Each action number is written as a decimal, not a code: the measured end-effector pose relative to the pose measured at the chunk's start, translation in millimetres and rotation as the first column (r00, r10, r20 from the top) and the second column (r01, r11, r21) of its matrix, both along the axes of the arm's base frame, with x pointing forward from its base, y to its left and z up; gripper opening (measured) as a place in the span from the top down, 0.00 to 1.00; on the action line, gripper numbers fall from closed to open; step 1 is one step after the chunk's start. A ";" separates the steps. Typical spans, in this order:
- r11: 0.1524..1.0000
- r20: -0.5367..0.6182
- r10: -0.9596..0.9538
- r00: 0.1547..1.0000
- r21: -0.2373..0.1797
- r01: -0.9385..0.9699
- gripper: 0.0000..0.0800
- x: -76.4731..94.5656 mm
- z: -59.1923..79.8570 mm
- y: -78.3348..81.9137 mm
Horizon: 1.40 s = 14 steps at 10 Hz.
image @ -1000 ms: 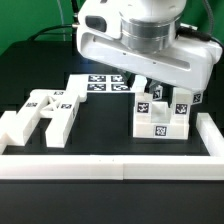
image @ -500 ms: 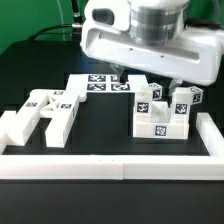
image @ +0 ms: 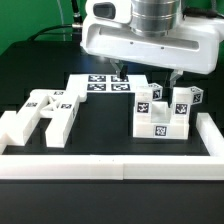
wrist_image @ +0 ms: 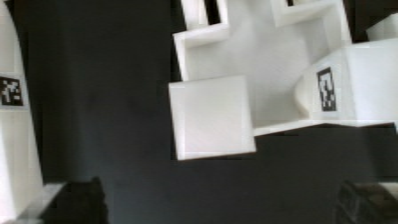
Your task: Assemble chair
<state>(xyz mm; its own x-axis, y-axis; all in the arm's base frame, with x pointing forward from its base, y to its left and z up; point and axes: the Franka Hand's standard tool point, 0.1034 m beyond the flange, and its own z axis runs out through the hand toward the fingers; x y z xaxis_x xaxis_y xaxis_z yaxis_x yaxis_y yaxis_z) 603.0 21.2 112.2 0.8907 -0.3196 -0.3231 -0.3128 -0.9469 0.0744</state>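
The gripper (image: 147, 74) hangs wide open and empty above the part-built chair (image: 158, 115), at 3 o'clock on the table (image: 100, 132). It should probably lift straight up before swinging to the loose pieces (image: 45, 112) at 9 o'clock, so neither finger knocks it.

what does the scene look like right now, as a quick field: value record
jaws: open, gripping nothing, above the stacked chair parts
stacked chair parts: white tagged blocks standing together, exterior view's right
other chair parts: white tagged pieces lying low, exterior view's left
marker board: flat at the back, partly hidden by the arm
border rail: long white rail along the front
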 end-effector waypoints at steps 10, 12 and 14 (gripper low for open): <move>0.968 0.194 0.234 0.953 0.047 -0.248 0.19 -31.0 -3.5 8.8; 0.961 0.232 0.262 0.937 0.022 -0.274 0.19 -47.5 -22.3 12.7; 0.961 0.252 0.269 0.930 0.002 -0.278 0.19 -55.7 -38.8 7.7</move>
<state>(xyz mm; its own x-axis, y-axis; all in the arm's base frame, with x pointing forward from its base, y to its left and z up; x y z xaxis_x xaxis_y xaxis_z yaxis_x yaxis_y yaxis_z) 547.3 28.9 73.4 0.9951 -0.0444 -0.0885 -0.0453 -0.9989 -0.0087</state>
